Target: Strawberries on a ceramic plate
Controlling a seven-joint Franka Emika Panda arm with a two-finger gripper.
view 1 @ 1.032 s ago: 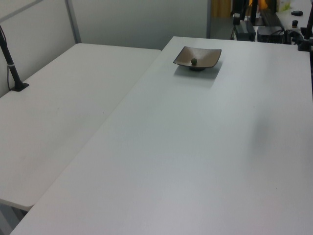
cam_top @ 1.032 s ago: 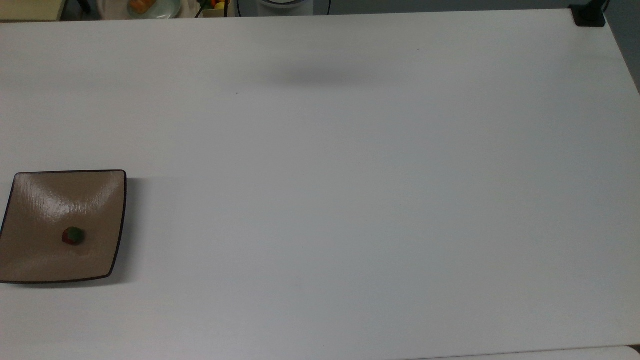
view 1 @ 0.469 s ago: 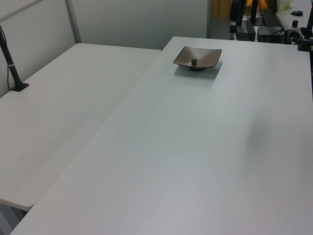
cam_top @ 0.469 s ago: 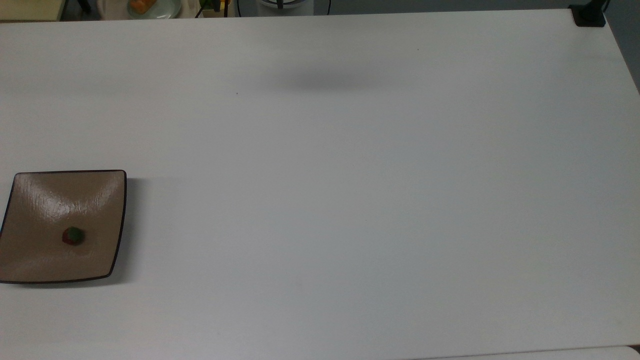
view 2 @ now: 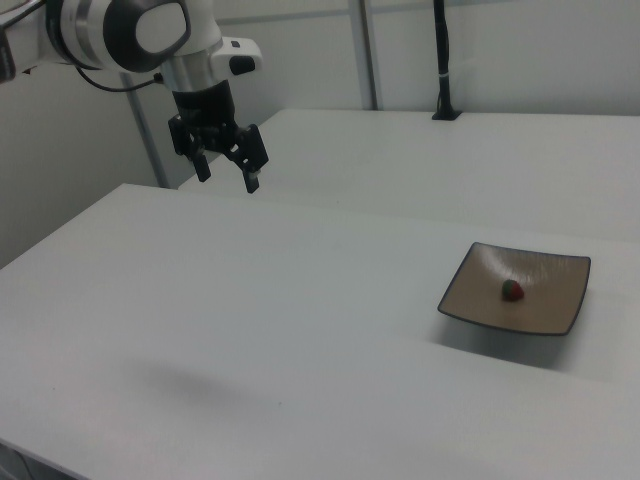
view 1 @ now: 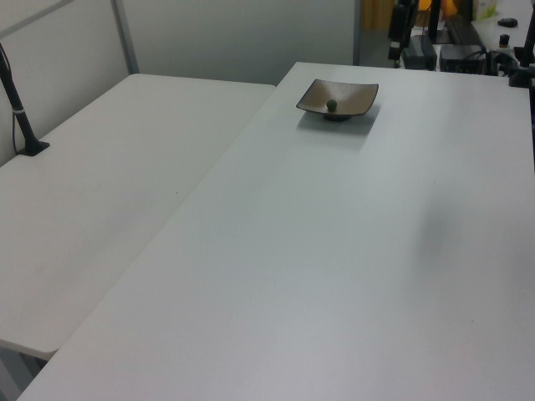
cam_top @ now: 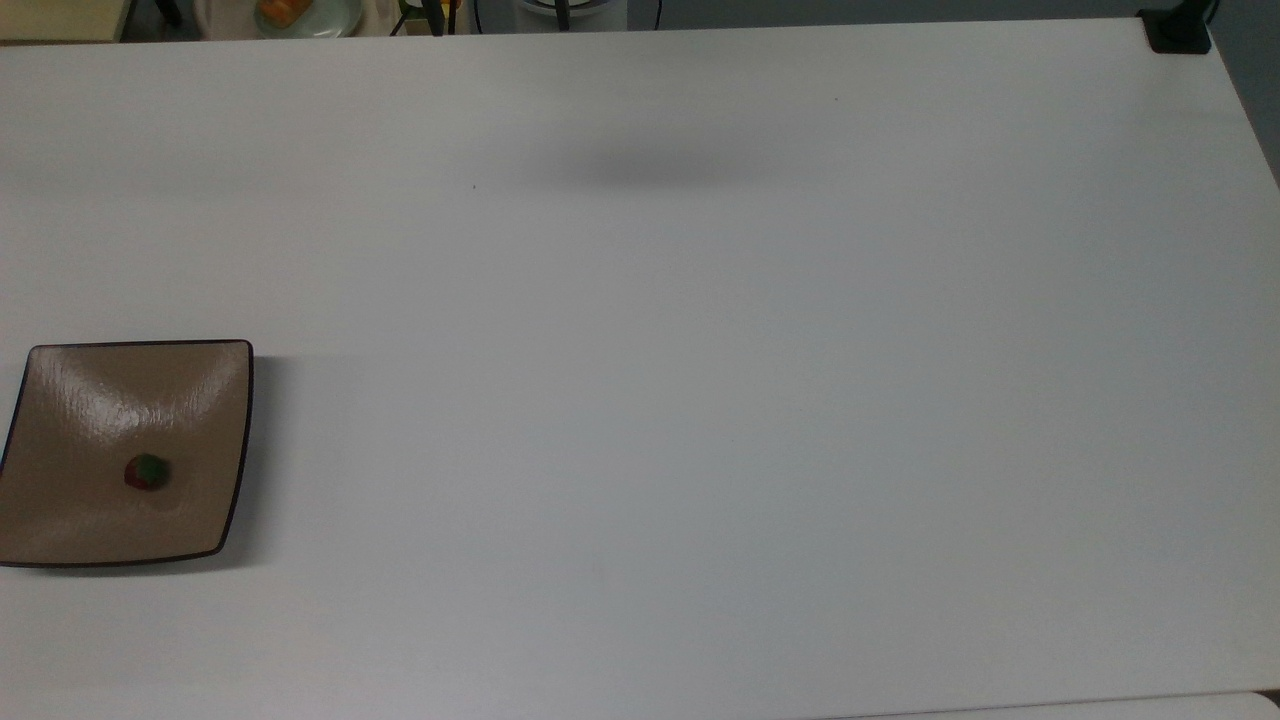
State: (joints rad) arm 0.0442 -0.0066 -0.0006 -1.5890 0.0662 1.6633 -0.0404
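Note:
A tiny red strawberry point(cam_top: 147, 472) with a green cap lies inside the square tan-brown ceramic plate point(cam_top: 70, 520) at the top view's left edge. The same strawberry point(view 2: 513, 290) rests on the plate point(view 2: 480, 300) at the right view's right side, and the strawberry point(view 1: 331, 104) sits on the plate point(view 1: 355, 100) far back in the left view. My gripper point(view 2: 227, 174) hangs high above the table at the right view's upper left, far from the plate, open with nothing between its fingers.
The white table point(cam_top: 700, 400) carries a soft shadow point(cam_top: 640, 165) near its far edge. A round pale plate with orange food point(cam_top: 300, 14) sits beyond the table. A black clamp point(cam_top: 1178, 30) grips the top view's upper right corner. A second white table point(view 1: 100, 200) adjoins in the left view.
The strawberry and plate have not moved. The arm's shadow on the table has drifted slightly.

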